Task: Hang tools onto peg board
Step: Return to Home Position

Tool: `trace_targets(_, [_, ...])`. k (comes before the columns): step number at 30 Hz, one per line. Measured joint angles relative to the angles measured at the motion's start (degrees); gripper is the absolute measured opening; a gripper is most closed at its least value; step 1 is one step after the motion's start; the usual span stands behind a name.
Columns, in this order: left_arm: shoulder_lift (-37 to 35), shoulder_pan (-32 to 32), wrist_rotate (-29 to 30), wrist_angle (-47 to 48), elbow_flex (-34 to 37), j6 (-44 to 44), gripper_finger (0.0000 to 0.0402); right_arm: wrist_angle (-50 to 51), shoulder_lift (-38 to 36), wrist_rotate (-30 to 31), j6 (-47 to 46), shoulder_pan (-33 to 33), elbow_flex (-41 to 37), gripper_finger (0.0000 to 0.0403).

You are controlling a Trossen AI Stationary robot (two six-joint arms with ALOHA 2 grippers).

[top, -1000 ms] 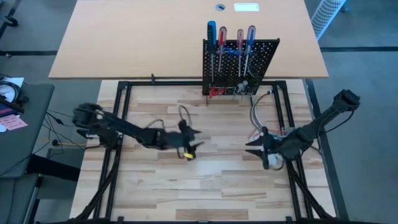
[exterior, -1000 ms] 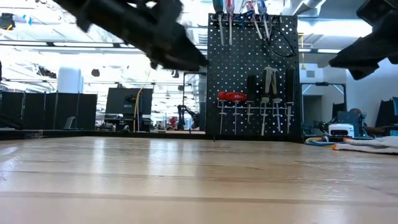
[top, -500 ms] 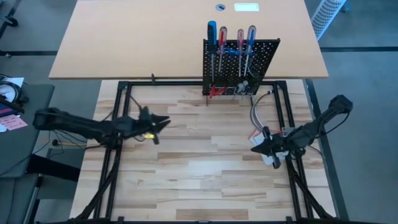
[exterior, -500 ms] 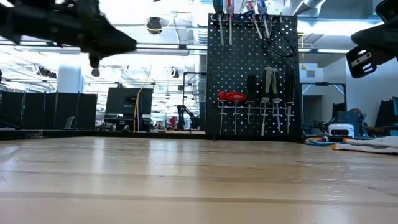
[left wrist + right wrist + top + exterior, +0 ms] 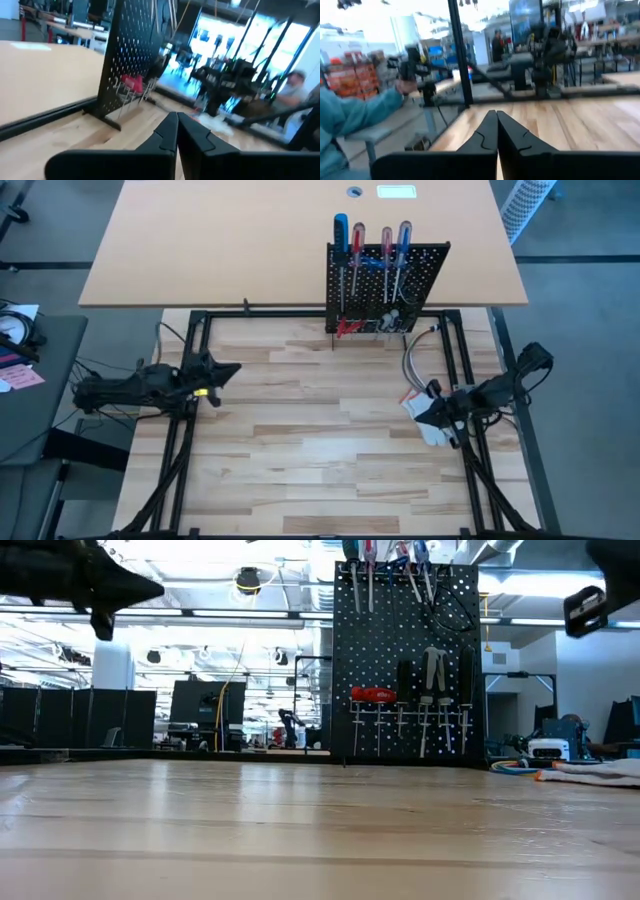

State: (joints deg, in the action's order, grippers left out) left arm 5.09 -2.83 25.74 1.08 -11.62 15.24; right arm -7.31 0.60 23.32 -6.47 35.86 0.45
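I see the left gripper [image 5: 228, 368] over the left edge of the wooden table [image 5: 320, 455], its arm stretched out low beyond the table's side. In the left wrist view its two dark fingers [image 5: 167, 131] are pressed together tip to tip with nothing between them. They point across the table toward the peg board [image 5: 131, 55].

The right gripper [image 5: 432, 410] sits near the right edge of the table, above a white glove [image 5: 428, 432]. Its fingers [image 5: 489, 129] are also closed flat against each other and carry nothing. That wrist view looks out past the table edge into the room, where a person's teal sleeve [image 5: 351, 116] shows at the side.

The peg board [image 5: 415, 265] stands upright at the far edge of the table, right of centre and well apart from both grippers. Four screwdrivers [image 5: 358, 240] with blue and red handles hang along its top, handles up. From the low view I can see the red-handled pliers [image 5: 373, 694] hanging on the lower row of hooks at the left. Several dark-handled tools [image 5: 432, 670] hang beside them to the right. A grey cable [image 5: 409, 365] curls on the table between the board's foot and the right gripper. I see no tool lying on the table.
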Motion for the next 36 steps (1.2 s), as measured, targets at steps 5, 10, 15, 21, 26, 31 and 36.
trace_targets(5, [-4.77, 0.00, 0.08, 4.35, -1.05, 0.91, 0.0001, -2.85, -0.46, -1.16, 2.31, 0.00, 0.76, 0.0003])
trace_targets(10, [-5.08, 0.00, -0.19, 4.95, -1.32, 0.40, 0.0001, -3.52, -0.54, -1.25, 2.90, 0.13, 1.79, 0.0006])
trace_targets(15, [-4.65, 0.00, -5.15, 5.43, -0.14, -1.56, 0.0001, -2.57, -0.54, -1.21, 1.60, -0.12, 0.71, 0.0006])
trace_targets(21, [-4.89, -0.02, -9.01, -3.76, 6.59, -4.09, 0.0000, -0.69, -0.50, -1.17, -0.99, -0.33, 0.00, 0.0006])
trace_targets(26, [-4.84, 0.05, -8.87, -9.69, 10.88, -6.81, 0.0000, -0.09, -0.48, -1.43, 0.63, -0.41, -0.02, 0.0006])
trace_targets(31, [-4.49, 0.07, -8.81, -8.19, 10.93, -6.67, 0.0000, 2.81, -0.24, -0.74, 1.10, -1.87, -0.04, 0.0006])
trace_targets(36, [-3.67, 0.09, -8.86, -4.40, 10.26, -7.39, 0.0000, 2.86, -0.15, -0.73, 0.95, -3.58, -0.07, 0.0006])
